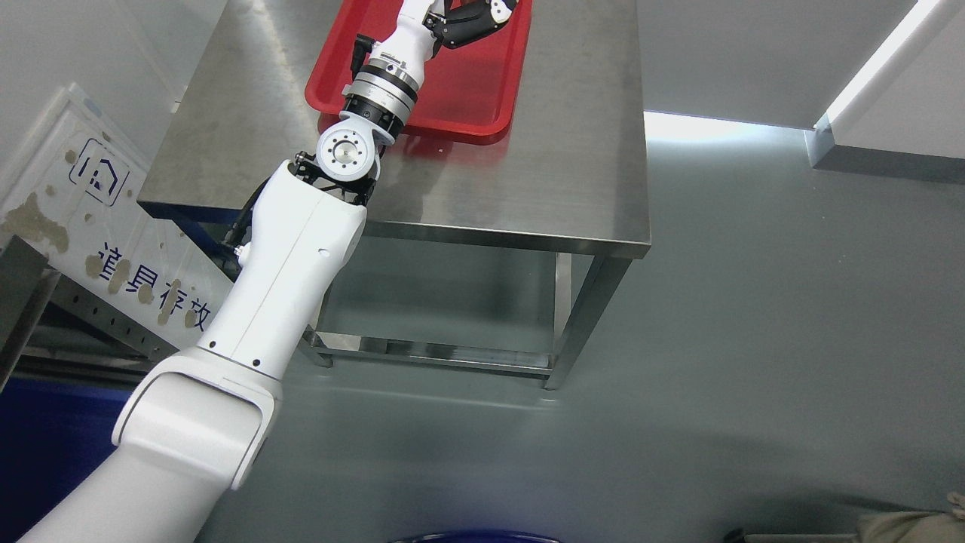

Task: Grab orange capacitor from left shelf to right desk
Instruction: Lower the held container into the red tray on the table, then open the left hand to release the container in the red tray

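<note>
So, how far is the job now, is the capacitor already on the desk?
The left arm has reached over the steel desk, and the left hand is above the red tray at the top edge of the picture. The hand is cut off there, so I cannot tell if it holds the orange capacitor or has released it. No capacitor shows on the tray. Placing the capacitor and pulling back seem left.

The left arm [286, 249] is stretched from the lower left up to the top edge, elbow bent slightly. Its hand [471, 19] is cut off there; the grip cannot be judged.
</note>
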You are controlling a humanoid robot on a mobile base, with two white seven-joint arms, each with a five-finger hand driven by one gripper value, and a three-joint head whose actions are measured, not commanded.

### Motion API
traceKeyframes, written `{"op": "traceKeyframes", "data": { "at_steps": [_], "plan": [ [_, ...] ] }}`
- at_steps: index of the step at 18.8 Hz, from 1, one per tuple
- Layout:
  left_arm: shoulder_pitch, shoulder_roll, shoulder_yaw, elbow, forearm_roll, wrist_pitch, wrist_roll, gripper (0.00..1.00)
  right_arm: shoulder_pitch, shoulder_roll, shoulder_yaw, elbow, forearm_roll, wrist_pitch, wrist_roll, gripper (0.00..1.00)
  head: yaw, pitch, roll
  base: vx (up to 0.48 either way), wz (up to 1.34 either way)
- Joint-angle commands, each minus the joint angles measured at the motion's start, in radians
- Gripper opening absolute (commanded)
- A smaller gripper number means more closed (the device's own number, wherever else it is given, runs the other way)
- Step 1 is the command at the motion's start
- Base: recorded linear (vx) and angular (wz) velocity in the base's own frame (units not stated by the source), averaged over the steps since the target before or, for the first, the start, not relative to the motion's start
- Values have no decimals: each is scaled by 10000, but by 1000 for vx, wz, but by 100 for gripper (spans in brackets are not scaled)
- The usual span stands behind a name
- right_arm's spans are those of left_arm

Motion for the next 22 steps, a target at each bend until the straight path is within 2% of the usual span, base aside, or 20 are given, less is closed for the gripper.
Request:
{"op": "traceKeyframes", "data": {
  "at_steps": [1, 6, 7, 10, 12, 16, 19, 22],
  "plan": [
    [-719, 175, -136, 2617, -334, 407, 273, 5, 337, -175, -123, -230, 0, 3, 5, 100, 0, 0, 0, 79, 0],
    [-750, 175, -90, 2957, -350, 438, 381, 7, 337, -175, -123, -230, 0, 3, 5, 100, 0, 0, 0, 61, 3],
    [-750, 175, -151, 2957, -350, 438, 381, 11, 337, -175, -123, -230, 0, 3, 5, 100, 0, 0, 0, 52, -1],
    [-750, 175, -442, 2957, -381, 866, 381, 39, 337, -175, -108, -230, 0, 3, 5, 100, 0, 0, 0, 43, -1],
    [-796, 175, -520, 2926, -366, 852, 381, 49, 337, -175, -107, -230, 0, 3, 5, 100, 0, 0, 0, 33, 0],
    [-1438, 175, -184, 2804, -351, 852, 381, 83, 337, -175, -123, -230, 0, 3, 5, 100, 0, 0, 0, 9, 0],
    [-2158, 175, 888, 2253, -350, 852, 244, 89, 337, -175, -123, -230, 0, 3, 5, 100, 0, 0, 0, 0, 0],
    [-2560, 175, 1901, 2052, -335, 837, -139, 99, 337, -175, -123, -230, 0, 3, 5, 100, 0, 0, 0, 0, 0]
  ]
}}
